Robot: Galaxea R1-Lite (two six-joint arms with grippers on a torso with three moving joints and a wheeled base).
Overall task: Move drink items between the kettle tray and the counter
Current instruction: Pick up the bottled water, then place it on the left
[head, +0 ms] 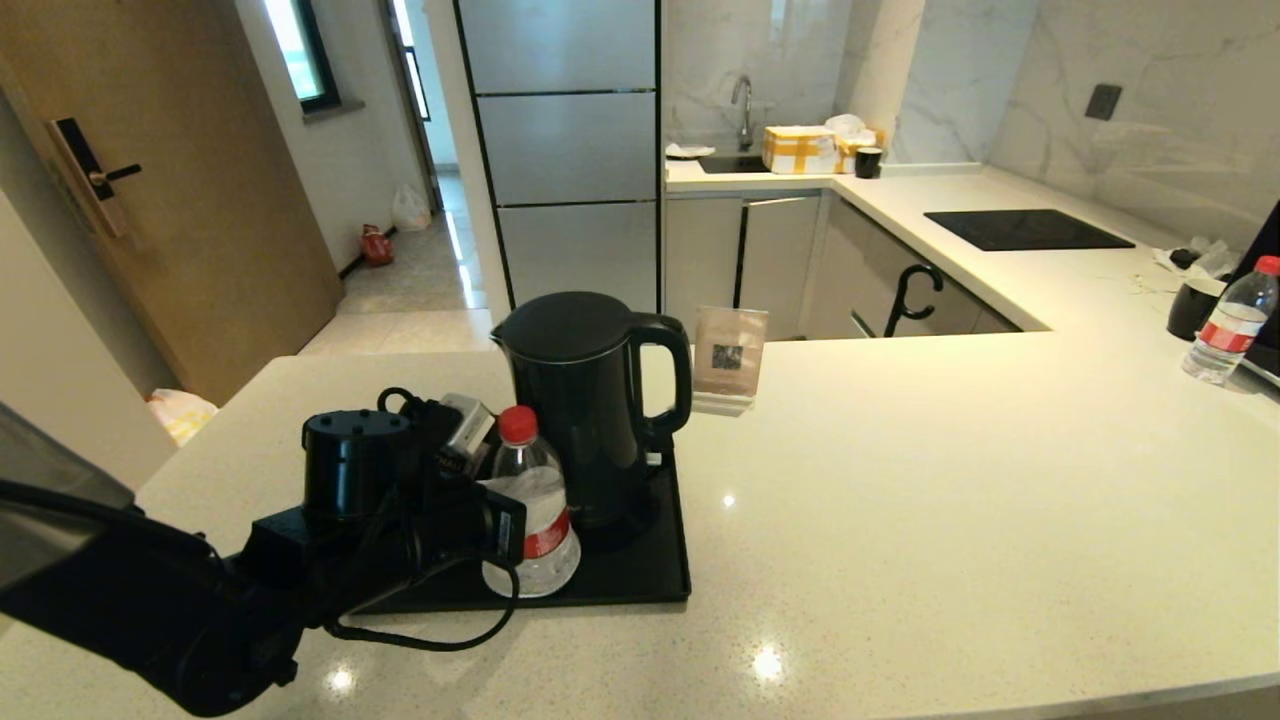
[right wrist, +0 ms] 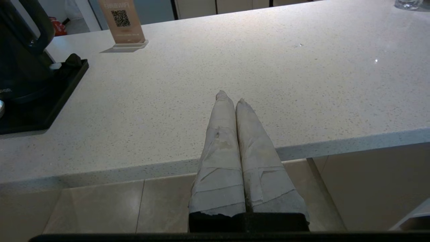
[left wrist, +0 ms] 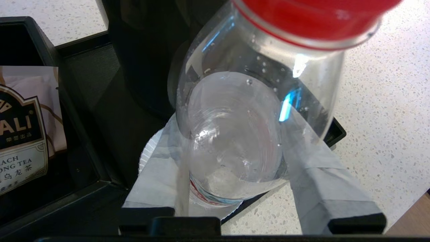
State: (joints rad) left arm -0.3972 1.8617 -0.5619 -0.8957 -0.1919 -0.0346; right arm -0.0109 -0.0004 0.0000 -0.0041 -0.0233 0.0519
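A black kettle (head: 585, 400) stands on the black kettle tray (head: 640, 580), with a red-capped water bottle (head: 530, 500) beside it on the tray's near edge. My left gripper (head: 497, 525) is shut on the bottle's body. In the left wrist view the taped fingers (left wrist: 322, 174) press both sides of the bottle (left wrist: 255, 67), which rests on a round white coaster (left wrist: 147, 151). The left gripper (left wrist: 231, 141) sits low on the bottle, next to the kettle (left wrist: 144, 50). My right gripper (right wrist: 231, 97) is shut and empty over the counter's (right wrist: 268, 67) front edge, right of the tray (right wrist: 67, 77).
A black box with tea sachets (left wrist: 27, 134) sits on the tray. A QR sign stand (head: 728, 360) stands behind the kettle. Far right are a second bottle (head: 1228, 320) and a black mug (head: 1192, 308). The hob (head: 1025, 230) lies at the back.
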